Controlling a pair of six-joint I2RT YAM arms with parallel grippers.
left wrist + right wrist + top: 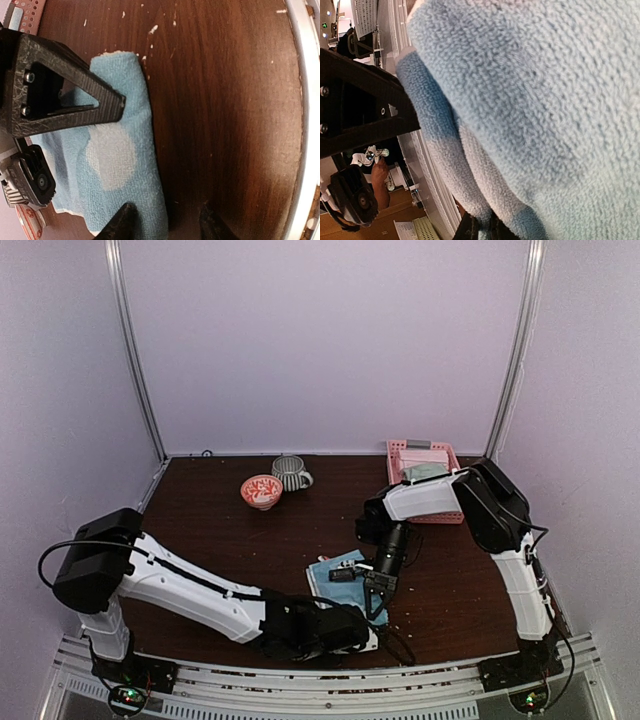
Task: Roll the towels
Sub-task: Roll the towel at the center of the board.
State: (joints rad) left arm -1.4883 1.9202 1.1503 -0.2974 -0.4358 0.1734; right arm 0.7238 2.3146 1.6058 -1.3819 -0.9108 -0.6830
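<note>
The left arm's fingers [124,222], parted, straddle the near end of the light blue towel's [120,160] thick edge, whose long axis runs straight away from them across the worktop [225,125]. Further along it, the right arm's fingers [479,231] appear clenched on the cloth.

Soft, even light fills the slightly grainy overhead view, with faint shadows on the dark table [200,530] around the light blue towel [326,576]. Right of the towel, the left wrist view shows a pale sheen on the wood. The right wrist view renders the towel's pile sharp, the background left of it fairly clear.
</note>
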